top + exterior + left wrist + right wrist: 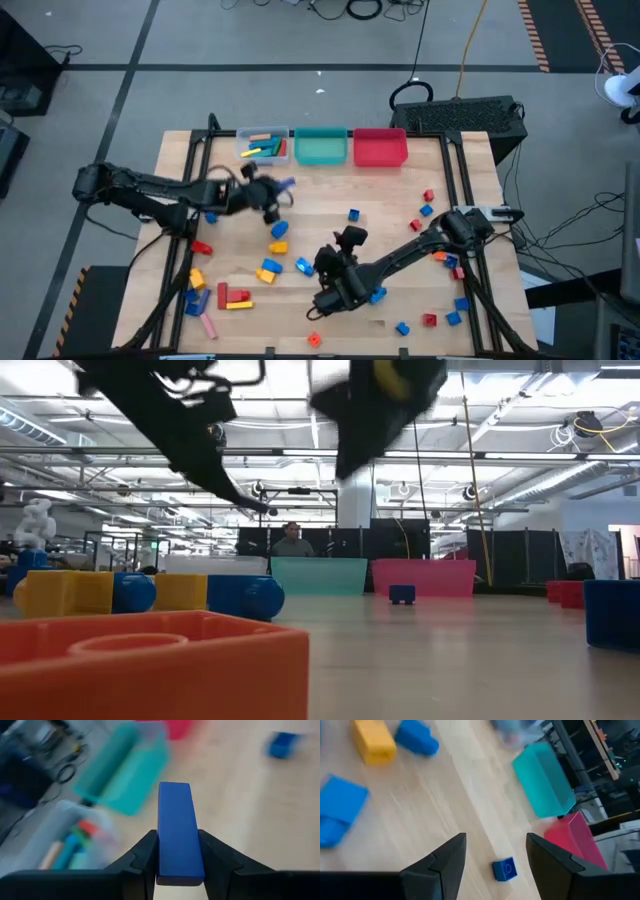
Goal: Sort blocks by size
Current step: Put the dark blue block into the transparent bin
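My left gripper (272, 195) is over the table's left middle, shut on a long blue bar (175, 820), which also shows in the high view (286, 184). My right gripper (495, 850) is open and empty over the table's middle (350, 240), pointing toward the far edge. A small blue cube (503, 869) lies on the wood just ahead of it. Loose blocks lie flat on the table: yellow and blue ones (278, 238) in the middle, several at the near left (215, 295), and several at the right (440, 260). My left gripper pinches the blue bar by its two long sides (161, 862) between its two fingers, near the bar's near end. The fingers lie along the bar, which sticks out past the fingertips toward the right. The bar is clear of the table.
Three bins stand in a row at the far edge: clear (265, 146) with several long bars inside, teal (320, 147) and red (380, 147). An orange brick (150, 660) lies at the near edge. Bare wood lies between the grippers and the bins.
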`<action>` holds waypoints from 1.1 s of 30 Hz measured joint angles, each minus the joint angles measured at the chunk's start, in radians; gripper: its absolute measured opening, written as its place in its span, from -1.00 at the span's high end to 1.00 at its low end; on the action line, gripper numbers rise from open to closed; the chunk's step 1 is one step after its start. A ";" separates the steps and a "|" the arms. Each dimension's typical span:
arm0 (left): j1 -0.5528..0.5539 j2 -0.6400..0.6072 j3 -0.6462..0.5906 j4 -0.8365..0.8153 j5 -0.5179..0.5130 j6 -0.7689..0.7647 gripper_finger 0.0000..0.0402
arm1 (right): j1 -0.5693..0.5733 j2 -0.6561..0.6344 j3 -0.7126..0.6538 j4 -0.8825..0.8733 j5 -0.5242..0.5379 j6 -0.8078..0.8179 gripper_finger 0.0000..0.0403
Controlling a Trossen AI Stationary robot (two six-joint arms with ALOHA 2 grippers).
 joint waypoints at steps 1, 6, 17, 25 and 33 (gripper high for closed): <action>0.048 0.001 0.000 0.011 0.016 0.018 0.42 | -0.011 0.001 -0.030 0.020 -0.004 -0.010 0.04; 0.301 0.023 0.000 0.081 0.122 0.046 0.42 | -0.107 0.001 -0.216 0.205 -0.070 -0.114 0.04; 0.688 0.146 0.000 0.163 0.396 0.052 0.42 | -0.298 -0.129 -0.538 0.897 -0.316 -0.585 0.04; 0.772 0.250 0.000 0.187 0.419 0.043 0.38 | -0.386 -0.253 -0.612 1.088 -0.487 -0.767 0.04; 0.781 0.255 0.000 0.196 0.416 0.043 -0.01 | -0.432 -0.252 -0.613 1.190 -0.746 -0.772 0.04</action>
